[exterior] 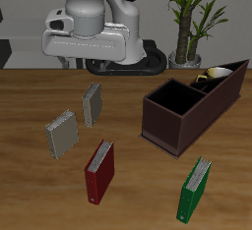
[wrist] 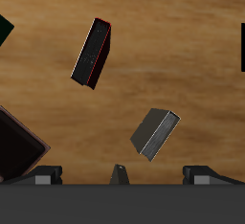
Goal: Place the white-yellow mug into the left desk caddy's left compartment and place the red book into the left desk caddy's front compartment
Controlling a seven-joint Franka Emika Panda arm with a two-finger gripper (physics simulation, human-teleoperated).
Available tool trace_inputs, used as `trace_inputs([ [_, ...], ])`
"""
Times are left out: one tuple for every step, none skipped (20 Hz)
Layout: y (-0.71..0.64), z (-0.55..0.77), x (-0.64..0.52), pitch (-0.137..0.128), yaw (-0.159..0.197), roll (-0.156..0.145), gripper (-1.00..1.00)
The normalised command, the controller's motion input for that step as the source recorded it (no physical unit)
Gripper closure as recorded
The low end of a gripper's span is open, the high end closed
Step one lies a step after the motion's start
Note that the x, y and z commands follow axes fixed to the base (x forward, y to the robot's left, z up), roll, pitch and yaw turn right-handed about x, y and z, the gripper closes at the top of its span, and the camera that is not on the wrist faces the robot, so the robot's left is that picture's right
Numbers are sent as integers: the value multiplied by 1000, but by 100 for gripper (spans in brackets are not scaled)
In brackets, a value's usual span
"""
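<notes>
Gripper [exterior: 84, 45] raised at upper left; it is open.
Two grey books [exterior: 62, 133] and a green book [exterior: 194, 189] surround the red book [exterior: 99, 170].

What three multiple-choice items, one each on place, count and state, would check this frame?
1. Where is the white-yellow mug?
A. inside the left desk caddy
B. on the bare table
C. in the gripper

2. How many grey books lie on the table?
A. one
B. two
C. four

3. What state is the red book in?
A. lying on the table
B. held in the air
C. inside the caddy

Answers: 1 A, its rim and handle show above the caddy's far end. 2 B, two lie behind the red book. 3 A, it rests on the wood, apart from the caddy.
</notes>
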Motion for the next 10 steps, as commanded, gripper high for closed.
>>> trace_inputs([
  [112, -170, 586, 27, -5, 7, -100],
  [86, -139, 576, 25, -17, 50, -100],
  [43, -111, 483, 18, -23, -81, -100],
  [324, -183, 790, 44, -42, 31, -100],
  [348, -75, 584, -33, 8, 58, -100],
  [355, -112, 623, -4, -53, 73, -100],
  [339, -42, 630, -21, 12, -15, -100],
  [342, -85, 395, -24, -25, 94, -100],
  [316, -175, 648, 42, 88, -28, -100],
  [459, -117, 744, 24, 62, 45, -100],
])
